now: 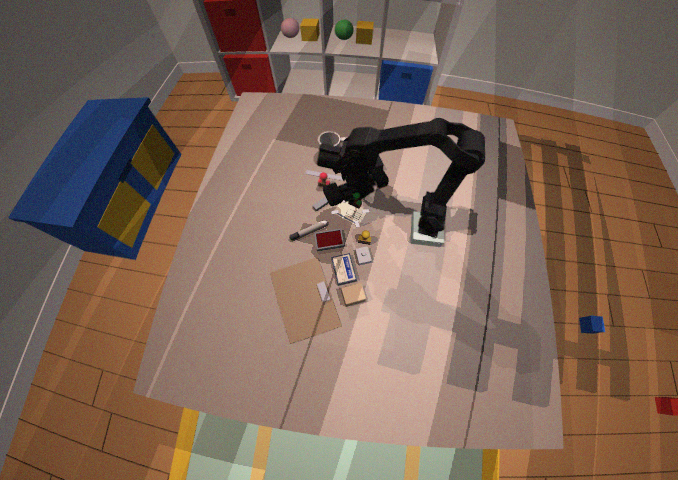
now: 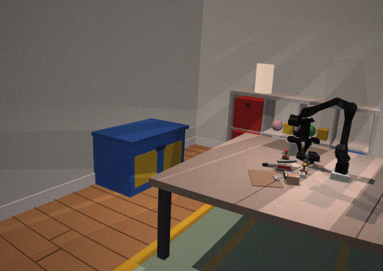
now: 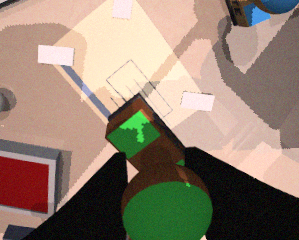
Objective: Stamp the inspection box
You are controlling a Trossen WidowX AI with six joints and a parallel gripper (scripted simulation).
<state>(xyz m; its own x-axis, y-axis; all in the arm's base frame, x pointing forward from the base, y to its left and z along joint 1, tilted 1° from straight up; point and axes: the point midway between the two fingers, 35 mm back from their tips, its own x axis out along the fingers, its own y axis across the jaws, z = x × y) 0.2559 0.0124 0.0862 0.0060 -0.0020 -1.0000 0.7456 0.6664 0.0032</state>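
My gripper (image 1: 358,193) (image 3: 156,159) is shut on the green-topped wooden stamp (image 3: 166,210) (image 1: 356,196), holding it over the lower part of the cream card (image 3: 94,45) (image 1: 345,210). The thin-outlined inspection box (image 3: 119,70) shows just beyond the stamp's block in the wrist view. Faint grey lines show inside it, too unclear to read. The stamp's underside and the part of the card below it are hidden. The red ink pad (image 3: 16,182) (image 1: 329,239) lies open in its grey case to the left of the gripper in the wrist view.
A red-knobbed stamp (image 1: 323,176), a yellow-knobbed stamp (image 1: 365,234) and a blue-knobbed stamp (image 3: 279,4) stand around the card. White tabs (image 3: 56,55) lie at its edges. A marker (image 1: 308,230), a mug (image 1: 328,138), a blue-labelled case (image 1: 344,268) and a tan block (image 1: 353,294) are also on the bench.
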